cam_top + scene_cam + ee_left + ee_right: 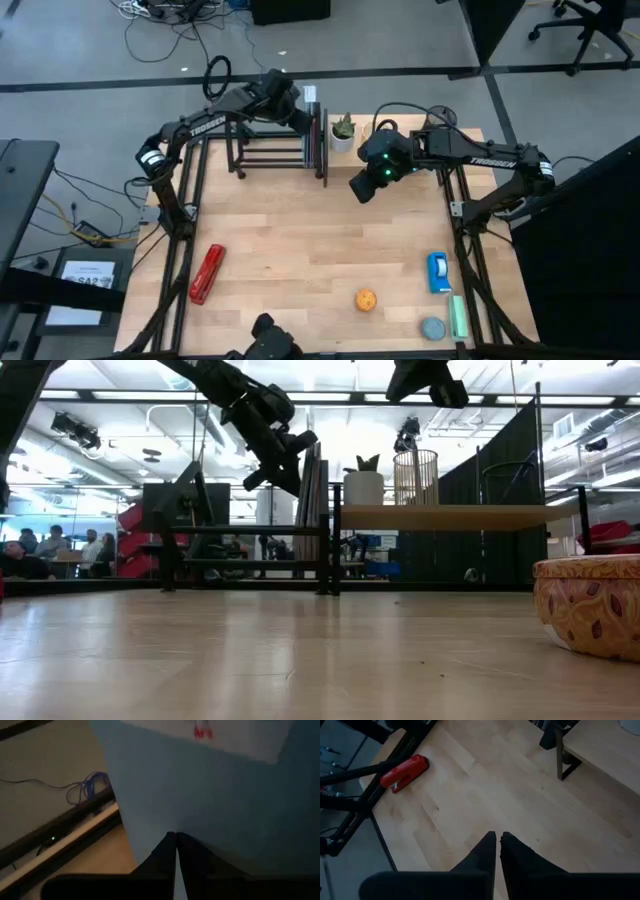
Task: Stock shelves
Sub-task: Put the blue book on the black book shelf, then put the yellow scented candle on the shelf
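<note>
A thin pale-blue book point(210, 795) with a white label stands on edge among upright flat items point(312, 500) at the right end of the black bar rack point(270, 150). My left gripper point(176, 842) is shut and empty beside it at the rack's top point(303, 115). Right of the rack, the wooden plank shelf point(450, 516) carries a potted plant point(343, 133) and a wire basket point(415, 478). My right gripper point(363, 187) hangs shut and empty high over the table's middle, in front of that shelf. My left gripper has its two shut fingers in front of the book's broad face, where a pale sliver shows between the fingertips. The fingers slant down from the table's left point(285, 455). The book stands nearly upright against the other flat items, its lower end down at the rack.
On the tabletop lie a red stapler point(205, 272) near the left, an orange ball point(366, 300) near the front, and a blue tape dispenser point(438, 272), a grey disc point(432, 328) and a green stick point(459, 315) front right. A patterned bowl point(590, 605) sits close to the low camera.
</note>
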You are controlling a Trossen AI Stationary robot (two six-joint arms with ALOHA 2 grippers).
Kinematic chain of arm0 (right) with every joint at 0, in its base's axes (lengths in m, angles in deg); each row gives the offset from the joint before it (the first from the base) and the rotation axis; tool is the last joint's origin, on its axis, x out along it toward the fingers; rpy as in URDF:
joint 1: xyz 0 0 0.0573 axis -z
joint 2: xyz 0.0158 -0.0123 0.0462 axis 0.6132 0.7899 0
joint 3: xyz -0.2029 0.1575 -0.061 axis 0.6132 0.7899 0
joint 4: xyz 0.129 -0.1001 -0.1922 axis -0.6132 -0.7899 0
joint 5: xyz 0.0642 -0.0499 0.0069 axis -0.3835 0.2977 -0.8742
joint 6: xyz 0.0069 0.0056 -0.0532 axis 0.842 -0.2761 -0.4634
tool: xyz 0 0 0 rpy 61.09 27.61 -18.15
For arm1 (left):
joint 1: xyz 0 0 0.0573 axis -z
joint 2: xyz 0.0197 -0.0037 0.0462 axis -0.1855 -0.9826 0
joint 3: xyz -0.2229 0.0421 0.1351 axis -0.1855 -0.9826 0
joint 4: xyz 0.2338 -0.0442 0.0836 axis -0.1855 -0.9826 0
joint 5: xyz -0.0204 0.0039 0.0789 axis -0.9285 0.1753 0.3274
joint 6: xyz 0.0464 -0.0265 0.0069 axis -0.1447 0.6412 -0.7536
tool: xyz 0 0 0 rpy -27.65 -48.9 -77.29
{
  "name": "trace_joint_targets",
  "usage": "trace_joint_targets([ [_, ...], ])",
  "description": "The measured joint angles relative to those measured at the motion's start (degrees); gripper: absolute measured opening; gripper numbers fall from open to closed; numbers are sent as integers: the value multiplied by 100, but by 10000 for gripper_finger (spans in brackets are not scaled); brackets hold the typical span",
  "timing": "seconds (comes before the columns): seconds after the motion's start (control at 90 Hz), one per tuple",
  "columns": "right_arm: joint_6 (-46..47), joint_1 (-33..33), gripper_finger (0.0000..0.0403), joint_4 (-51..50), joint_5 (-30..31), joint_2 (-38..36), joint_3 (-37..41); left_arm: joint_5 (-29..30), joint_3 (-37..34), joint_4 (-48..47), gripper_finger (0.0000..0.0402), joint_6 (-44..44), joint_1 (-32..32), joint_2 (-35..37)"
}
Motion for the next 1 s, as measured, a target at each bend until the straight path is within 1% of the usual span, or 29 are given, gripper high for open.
trace_joint_targets([
  [0.211,0,0,0,2,2,0,0,48,0,-52,0,-56,4,170],
  [0.356,-4,0,0,1,3,1,0,244,7,-223,0,-92,1,344],
  [0.767,-50,4,0,0,11,2,0,449,26,-466,0,-105,-5,627],
  [0.889,-101,4,0,0,13,0,0,565,360,-547,0,-169,-1,754],
  [1.0,-161,4,0,0,47,2,0,798,1015,-927,0,-397,13,771],
])
